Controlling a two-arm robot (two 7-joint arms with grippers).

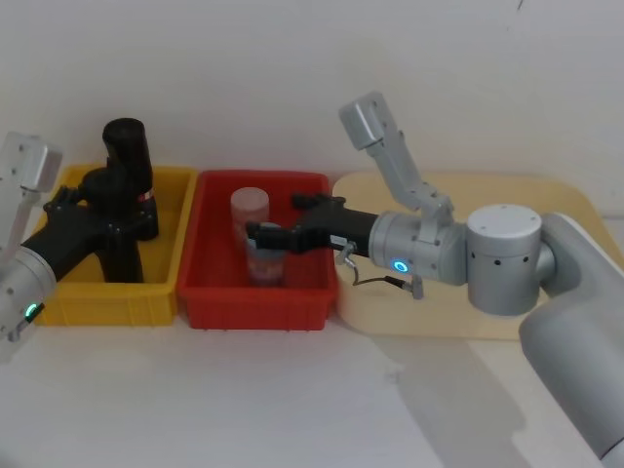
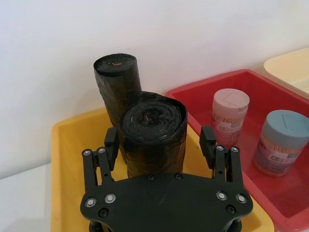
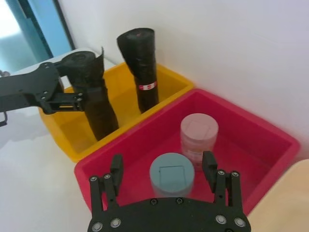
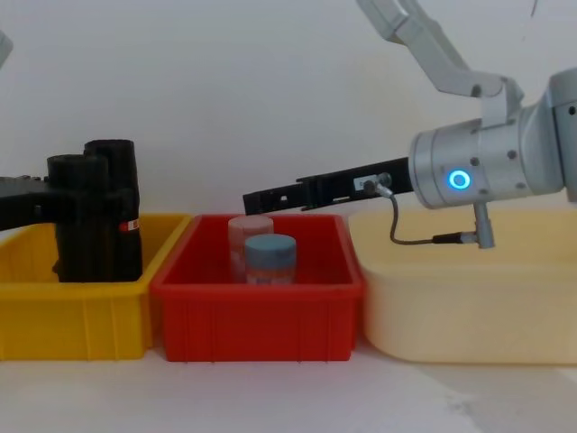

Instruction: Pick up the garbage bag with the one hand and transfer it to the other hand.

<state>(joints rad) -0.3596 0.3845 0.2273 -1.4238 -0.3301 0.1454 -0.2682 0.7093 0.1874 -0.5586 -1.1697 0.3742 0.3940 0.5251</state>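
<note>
Left wrist view: the green-ringed arm's long black left gripper (image 2: 159,139) stands, jaws spread, around the upright matte black cylindrical garbage bag roll (image 2: 152,116) in the glossy yellow plastic bin (image 2: 65,164), one pad seemingly clear of it, while the blue-ringed right gripper (image 3: 162,168) hangs wide-jawed over the red plastic bin (image 3: 256,128).

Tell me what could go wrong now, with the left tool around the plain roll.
1. The left tool stands open around the garbage bag; closing or lifting may tip the labelled roll close behind it.
2. The right tool hovers open over two jars in the red bin; a roll dropped at handover there could knock them over.
</note>
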